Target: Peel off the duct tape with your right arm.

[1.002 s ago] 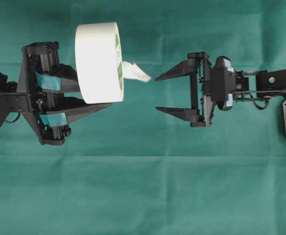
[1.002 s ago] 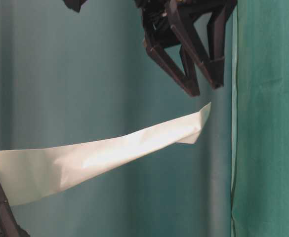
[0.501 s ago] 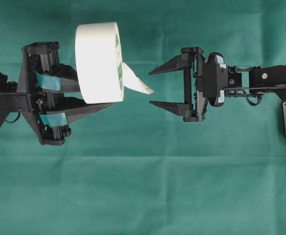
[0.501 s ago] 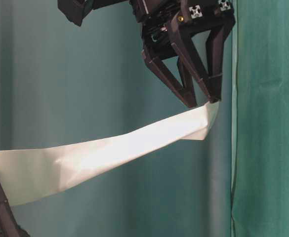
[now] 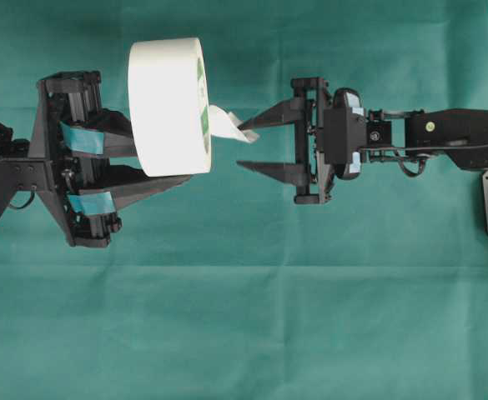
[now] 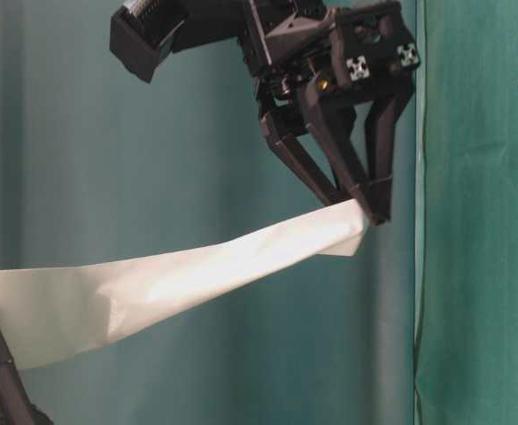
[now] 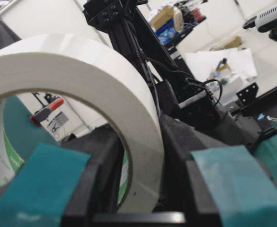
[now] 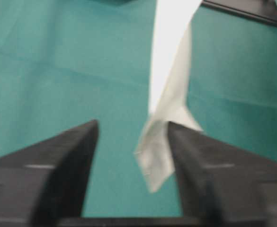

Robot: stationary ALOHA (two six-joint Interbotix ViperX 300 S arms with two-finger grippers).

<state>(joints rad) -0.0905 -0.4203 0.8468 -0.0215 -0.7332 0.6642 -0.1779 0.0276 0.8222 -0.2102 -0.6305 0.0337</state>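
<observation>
**Right gripper closing in on the loose tape end**

The duct tape (image 5: pixel 167 107), a wide white roll, is held off the green table cloth (image 5: pixel 244 333), clamped between the teal-taped fingers of the left gripper (image 5: pixel 135 162), which grip it through its core. From the roll's green-printed edge a long loose strip (image 5: pixel 227 127) hangs down to the right gripper (image 5: pixel 250 146).

That gripper's two pointed fingers stand apart. Its upper fingertip touches or overlaps the strip's folded tip; the lower finger sits clear of the roll. In the right wrist view the strip (image 8: pixel 169 109) hangs against the inner face of one finger, not centred in the gap.

Likely risk: because the strip lies at one finger's edge and is crumpled, closing now could pinch only a corner, or push the limp end aside and miss it.
</observation>
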